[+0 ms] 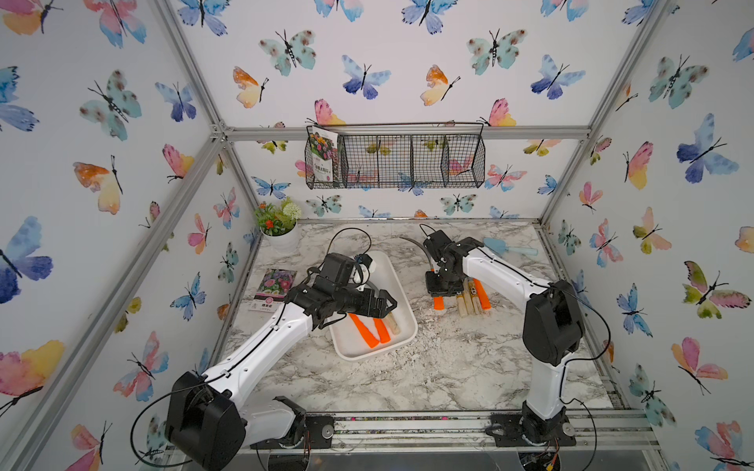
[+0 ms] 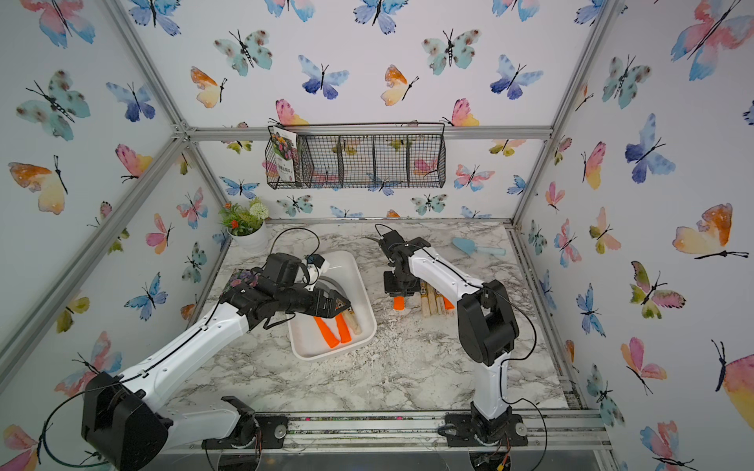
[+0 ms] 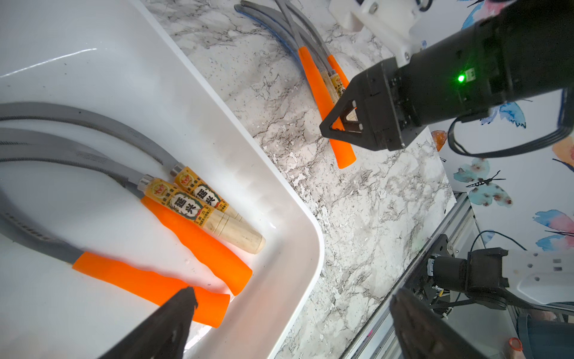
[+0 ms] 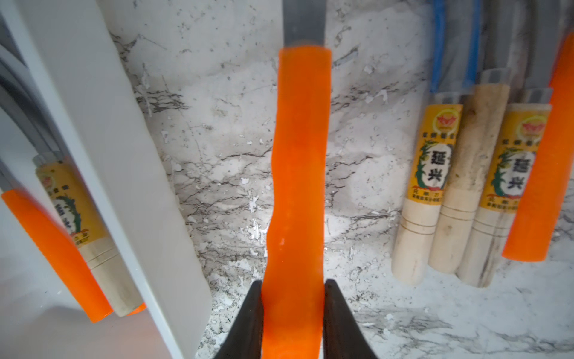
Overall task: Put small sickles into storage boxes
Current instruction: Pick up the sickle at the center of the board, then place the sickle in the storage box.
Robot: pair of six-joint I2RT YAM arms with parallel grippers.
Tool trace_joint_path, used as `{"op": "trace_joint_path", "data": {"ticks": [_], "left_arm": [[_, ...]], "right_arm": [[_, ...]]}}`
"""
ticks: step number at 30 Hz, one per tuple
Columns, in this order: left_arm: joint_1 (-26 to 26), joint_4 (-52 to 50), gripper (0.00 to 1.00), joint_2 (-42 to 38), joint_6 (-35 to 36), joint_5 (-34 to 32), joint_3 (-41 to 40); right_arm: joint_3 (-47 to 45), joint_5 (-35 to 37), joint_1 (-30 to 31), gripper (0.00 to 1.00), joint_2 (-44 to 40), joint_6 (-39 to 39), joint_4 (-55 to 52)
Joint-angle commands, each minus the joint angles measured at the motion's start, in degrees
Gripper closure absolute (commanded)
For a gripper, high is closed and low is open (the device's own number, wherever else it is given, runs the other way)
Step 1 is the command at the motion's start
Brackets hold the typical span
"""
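The white storage box (image 1: 351, 349) (image 2: 309, 351) lies left of centre on the marble top and holds several small sickles (image 3: 198, 242) with orange or pale wood handles. My left gripper (image 1: 387, 304) (image 3: 295, 298) hangs open over the box's near end, with nothing between its fingers. Just right of the box, my right gripper (image 1: 438, 292) (image 4: 293, 286) is shut on the orange handle of one small sickle (image 4: 298, 171) (image 3: 341, 152). Its grey blade points toward the back wall. Several more sickles (image 1: 473, 301) (image 4: 466, 186) lie side by side on the table, right of the held one.
A light blue trowel (image 1: 510, 248) lies at the back right. A potted plant (image 1: 279, 228) stands in the back left corner and a seed packet (image 1: 273, 287) lies left of the box. A black wire basket (image 1: 395, 161) hangs on the back wall.
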Motion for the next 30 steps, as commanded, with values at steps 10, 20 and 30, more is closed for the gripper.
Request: {"op": "trace_joint_path", "data": {"ticks": [10,20,30], "left_arm": [[-0.1,-4.2,0.02,-9.7,-2.8,-2.8,-4.6],[-0.1,-9.3,0.02,-17.8,-3.8,-4.9,-6.3],[-0.1,-15.0,0.02,-27.1,-5.4,-7.4,-6.9]], "right_arm": [[9.2,2.2,8.8,0.86,2.0,3.6,-4.9],[15.1,2.6,16.1,0.86,7.0,6.7,-5.6],[16.7,1.4,21.7,0.86,11.9,9.9,-3.8]]}}
